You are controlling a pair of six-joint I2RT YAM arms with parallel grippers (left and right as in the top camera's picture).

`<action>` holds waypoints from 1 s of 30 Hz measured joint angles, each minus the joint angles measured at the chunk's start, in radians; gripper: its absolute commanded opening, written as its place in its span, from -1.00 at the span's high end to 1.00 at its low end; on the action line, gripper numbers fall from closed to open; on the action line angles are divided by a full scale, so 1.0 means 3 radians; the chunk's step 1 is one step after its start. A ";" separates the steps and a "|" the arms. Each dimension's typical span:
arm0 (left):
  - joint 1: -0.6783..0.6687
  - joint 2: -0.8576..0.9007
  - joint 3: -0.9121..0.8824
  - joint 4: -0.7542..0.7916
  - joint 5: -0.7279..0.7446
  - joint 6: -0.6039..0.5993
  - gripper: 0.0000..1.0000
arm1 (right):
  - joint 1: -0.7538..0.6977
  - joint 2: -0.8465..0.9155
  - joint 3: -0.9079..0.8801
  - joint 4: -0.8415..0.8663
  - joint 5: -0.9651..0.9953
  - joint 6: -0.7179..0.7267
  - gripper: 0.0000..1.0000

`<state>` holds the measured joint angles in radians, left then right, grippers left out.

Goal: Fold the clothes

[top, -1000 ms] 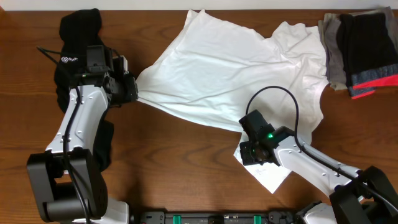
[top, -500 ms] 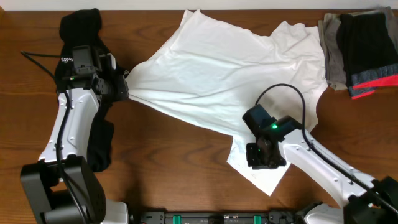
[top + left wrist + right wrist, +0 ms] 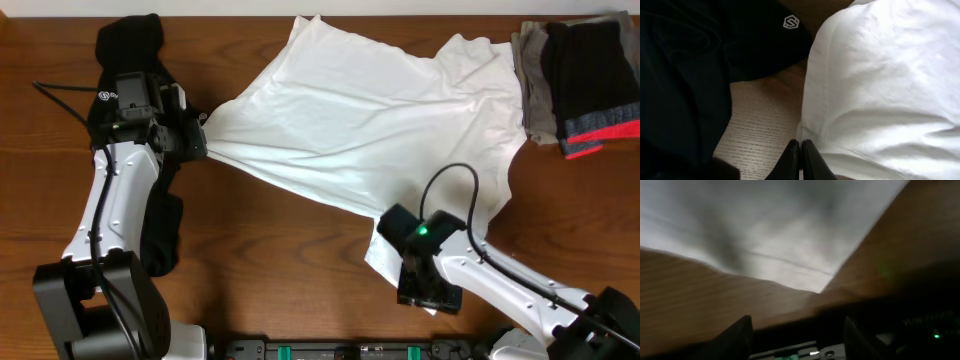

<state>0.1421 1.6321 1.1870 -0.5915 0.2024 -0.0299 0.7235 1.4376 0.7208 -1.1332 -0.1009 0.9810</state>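
White T-shirt [image 3: 370,110] spread across the table [image 3: 300,250], its left corner pinched in my left tool [image 3: 800,150].
I see that tool's jaws together, clamped on the shirt's edge beside the black garment [image 3: 125,50]; my right tool [image 3: 797,322] stands apart, holding nothing, over the shirt's near corner.

I count one white T-shirt [image 3: 370,120], one black garment [image 3: 125,50] and one folded pile [image 3: 580,80] on the one desk [image 3: 270,260]. Two arms reach over it, a left arm [image 3: 120,210] and a right arm [image 3: 500,280]. How many pieces the pile holds I cannot tell.
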 measured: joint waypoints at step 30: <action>0.0000 0.0000 0.0000 0.0019 0.0000 0.0000 0.88 | -0.0039 -0.0065 -0.0418 0.0706 -0.0018 0.0398 -0.17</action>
<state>0.1421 1.6321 1.1870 -0.5858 0.2024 -0.0299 0.7116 1.4181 0.5953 -0.9215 -0.1062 1.1004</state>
